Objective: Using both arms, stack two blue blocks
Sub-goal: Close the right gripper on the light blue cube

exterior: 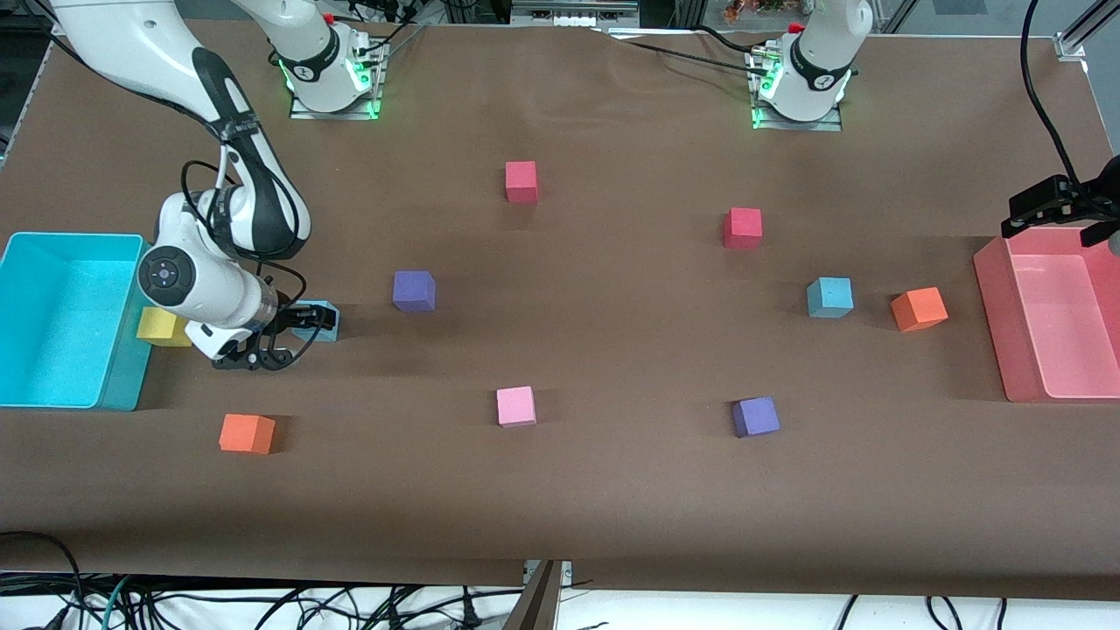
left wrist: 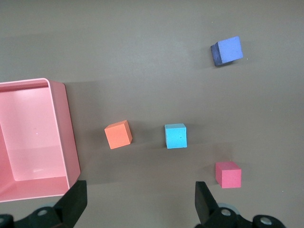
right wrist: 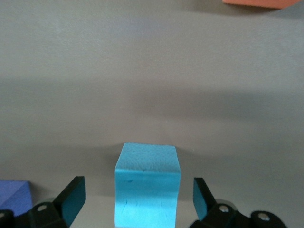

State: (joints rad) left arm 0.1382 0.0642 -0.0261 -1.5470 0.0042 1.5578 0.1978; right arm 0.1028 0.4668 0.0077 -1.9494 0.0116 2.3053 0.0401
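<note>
Right gripper [right wrist: 137,197] low, spread wide around blue block [right wrist: 147,183] beside cyan bin [exterior: 52,262], not clamped. Left gripper [left wrist: 137,202] agape over pink bin [exterior: 993,289]; second block [exterior: 829,297] nearby.

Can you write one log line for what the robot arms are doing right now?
right gripper: open, low around blue block beside cyan bin | left gripper: open, waiting above pink bin | other blue block: untouched

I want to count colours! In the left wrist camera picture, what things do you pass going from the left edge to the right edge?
Pink plastic bin → orange foam cube → light blue foam cube → purple foam cube and, below it, red foam cube.
</note>
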